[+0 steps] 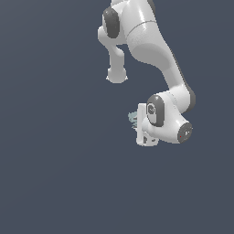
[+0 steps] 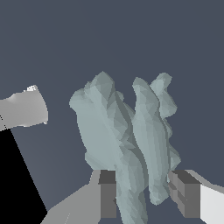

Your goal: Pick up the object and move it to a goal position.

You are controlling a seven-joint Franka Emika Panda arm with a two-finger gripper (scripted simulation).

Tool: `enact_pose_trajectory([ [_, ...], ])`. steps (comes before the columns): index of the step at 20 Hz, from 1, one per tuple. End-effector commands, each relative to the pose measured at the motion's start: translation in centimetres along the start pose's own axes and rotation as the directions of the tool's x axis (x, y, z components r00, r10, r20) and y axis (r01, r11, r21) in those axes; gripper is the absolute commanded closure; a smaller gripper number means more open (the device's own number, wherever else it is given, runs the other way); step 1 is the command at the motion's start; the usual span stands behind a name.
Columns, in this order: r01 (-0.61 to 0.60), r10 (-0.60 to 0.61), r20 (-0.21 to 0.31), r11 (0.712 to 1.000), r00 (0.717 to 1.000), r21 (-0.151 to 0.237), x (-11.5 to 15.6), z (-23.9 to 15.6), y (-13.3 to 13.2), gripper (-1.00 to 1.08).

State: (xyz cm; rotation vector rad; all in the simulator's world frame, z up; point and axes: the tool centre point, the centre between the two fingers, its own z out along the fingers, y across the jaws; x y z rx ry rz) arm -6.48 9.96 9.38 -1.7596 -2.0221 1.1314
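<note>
The object [image 2: 127,140] is a pale teal-grey lumpy item that fills the middle of the wrist view and stands between my two fingers. The dark pads [image 2: 107,194] press on it from either side, so my gripper [image 2: 145,197] is shut on the object. In the exterior view only a small part of the object [image 1: 133,118] shows, at the exterior view's left of the white hand. My gripper [image 1: 147,138] sits under the bent wrist, and its fingertips are mostly hidden by the hand. I cannot tell whether the object is off the floor.
The plain dark blue-grey floor [image 1: 55,173] spreads all around. The white arm [image 1: 151,41] reaches in from the top of the exterior view. A grey part of the robot [image 2: 24,109] shows at one edge of the wrist view.
</note>
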Motion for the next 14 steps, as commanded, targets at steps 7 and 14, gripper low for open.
enact_pose_trajectory([
  [7,0.0,0.0,0.001,1.0,1.0,0.002,-0.2,-0.4,-3.5,1.08],
  [14,0.0,0.0,0.0,1.0,1.0,0.003,-0.3,-0.7,-4.5,1.08],
])
